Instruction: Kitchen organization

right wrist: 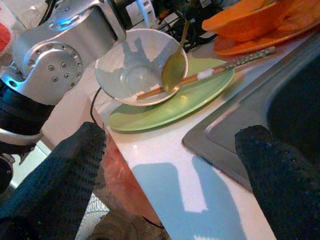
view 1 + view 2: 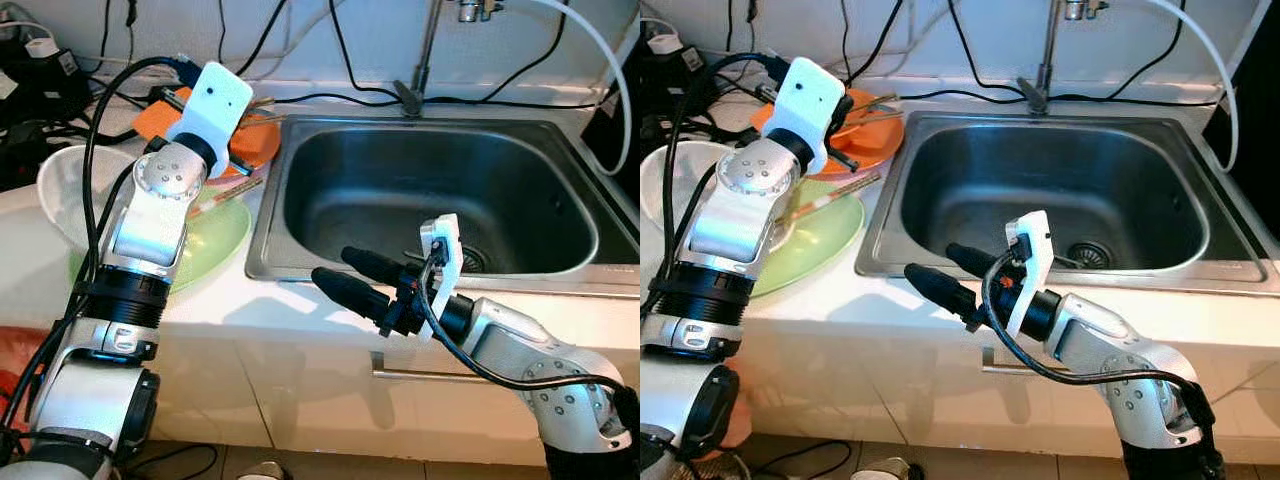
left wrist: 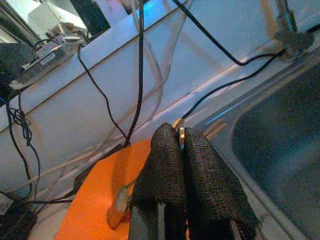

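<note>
Right now the left gripper (image 3: 181,145) is over the orange plate (image 3: 107,190) at the far left of the counter, fingers pinched together on a thin metal piece, prob. a utensil handle, can't tell which. The right gripper (image 2: 345,272) hovers at the near edge of the sink (image 2: 560,262), fingers spread wide, holding nothing.

Judging the step as carrying that piece over to the orange dishes. To do it well: keep the pinch firm, keep the piece raised, clear the cables (image 2: 300,60) running along the back wall, and don't drag the plate. The grip looks close to the tip of the piece, so it may slip or swing.

Dishes to sort sit left of the sink: a green plate (image 1: 195,97) near the edge, a white bowl (image 1: 135,70) on it, and chopsticks (image 1: 220,67) lying across bowl and plate.

The left wrist view gives the pinch itself, which the head views hide behind the wrist. The right wrist view shows the bowl and the hanging piece; head views give overall layout, incl. faucet (image 2: 425,60).
</note>
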Available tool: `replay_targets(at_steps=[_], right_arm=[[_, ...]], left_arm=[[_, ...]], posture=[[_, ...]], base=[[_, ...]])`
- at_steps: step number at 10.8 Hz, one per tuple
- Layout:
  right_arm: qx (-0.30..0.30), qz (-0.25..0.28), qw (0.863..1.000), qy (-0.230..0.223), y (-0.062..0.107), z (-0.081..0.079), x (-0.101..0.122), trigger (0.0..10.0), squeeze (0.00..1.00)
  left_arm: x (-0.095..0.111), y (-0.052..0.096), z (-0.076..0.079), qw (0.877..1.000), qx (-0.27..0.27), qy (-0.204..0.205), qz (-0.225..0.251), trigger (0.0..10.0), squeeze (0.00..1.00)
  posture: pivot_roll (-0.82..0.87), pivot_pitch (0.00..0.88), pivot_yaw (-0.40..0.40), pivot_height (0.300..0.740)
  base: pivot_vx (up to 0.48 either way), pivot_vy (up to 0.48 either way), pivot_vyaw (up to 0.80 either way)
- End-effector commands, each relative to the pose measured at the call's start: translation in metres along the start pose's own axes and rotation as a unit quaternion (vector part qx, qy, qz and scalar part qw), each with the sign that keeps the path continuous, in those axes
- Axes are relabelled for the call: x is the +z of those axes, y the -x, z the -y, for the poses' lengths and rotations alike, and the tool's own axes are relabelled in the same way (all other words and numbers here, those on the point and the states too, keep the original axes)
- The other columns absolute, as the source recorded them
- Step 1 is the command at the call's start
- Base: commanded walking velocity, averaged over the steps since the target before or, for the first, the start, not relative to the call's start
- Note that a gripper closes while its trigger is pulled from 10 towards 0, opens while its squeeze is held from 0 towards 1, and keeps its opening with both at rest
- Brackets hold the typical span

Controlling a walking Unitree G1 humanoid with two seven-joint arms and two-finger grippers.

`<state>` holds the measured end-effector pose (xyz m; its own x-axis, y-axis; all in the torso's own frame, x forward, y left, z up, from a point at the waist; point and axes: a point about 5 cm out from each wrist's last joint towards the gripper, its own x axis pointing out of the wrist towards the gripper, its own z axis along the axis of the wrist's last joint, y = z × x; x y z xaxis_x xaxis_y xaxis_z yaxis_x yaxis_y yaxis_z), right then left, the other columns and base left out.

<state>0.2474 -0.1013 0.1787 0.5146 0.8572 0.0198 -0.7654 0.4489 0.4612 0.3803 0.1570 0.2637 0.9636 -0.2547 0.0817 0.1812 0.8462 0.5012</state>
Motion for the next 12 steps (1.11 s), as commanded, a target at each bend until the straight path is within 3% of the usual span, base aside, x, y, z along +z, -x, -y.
replay_targets(at_steps=[1, 4, 7, 8, 9, 10, 11, 12], right_arm=[[0.001, 0.007, 1.0, 0.008, -0.001, 0.001, 0.005, 10.0, 0.0], [-0.002, 0.012, 1.0, 0.006, -0.001, 0.003, 0.005, 10.0, 0.0], [-0.006, 0.018, 1.0, 0.002, -0.001, 0.004, 0.005, 10.0, 0.0], [-0.022, 0.03, 0.999, -0.007, 0.0, 0.008, 0.005, 10.0, 0.0], [-0.052, 0.049, 0.997, -0.017, -0.001, 0.015, 0.008, 10.0, 0.0], [-0.085, 0.078, 0.993, -0.039, -0.002, 0.024, 0.013, 10.0, 0.0], [-0.093, 0.086, 0.991, -0.048, -0.002, 0.026, 0.014, 10.0, 0.0], [-0.095, 0.09, 0.99, -0.051, -0.002, 0.026, 0.014, 10.0, 0.0]], left_arm=[[0.015, -0.001, -0.004, 1.0, -0.001, 0.017, 0.021, 0.0, 0.0], [0.024, -0.002, -0.006, 0.998, -0.004, 0.046, 0.037, 0.0, 0.0], [0.033, -0.004, -0.006, 0.984, 0.015, 0.152, 0.09, 0.0, 0.0], [0.028, -0.004, -0.002, 0.959, 0.028, 0.257, 0.113, 0.0, 0.0], [0.024, -0.004, 0.003, 0.941, 0.035, 0.314, 0.122, 0.0, 0.0], [0.015, -0.005, 0.013, 0.906, 0.041, 0.403, 0.124, 0.0, 0.0], [0.008, -0.006, 0.022, 0.872, 0.038, 0.473, 0.122, 0.0, 0.0], [0.004, -0.007, 0.027, 0.855, 0.036, 0.504, 0.117, 0.0, 0.0]], posture=[[0.11, 0.0, 0.046, 0.74], [0.11, 0.0, 0.047, 0.74], [0.11, 0.0, 0.052, 0.74], [0.1, 0.0, 0.055, 0.74], [0.1, 0.0, 0.056, 0.74], [0.1, 0.0, 0.057, 0.74], [0.1, 0.0, 0.057, 0.74], [0.1, 0.0, 0.057, 0.74]], base=[[0.0, 0.0, 0.0], [0.0, 0.0, 0.0], [0.0, 0.0, 0.0], [0.0, 0.0, 0.0], [0.0, 0.0, 0.0], [0.0, 0.0, 0.0], [0.0, 0.0, 0.0], [0.0, 0.0, 0.0]])
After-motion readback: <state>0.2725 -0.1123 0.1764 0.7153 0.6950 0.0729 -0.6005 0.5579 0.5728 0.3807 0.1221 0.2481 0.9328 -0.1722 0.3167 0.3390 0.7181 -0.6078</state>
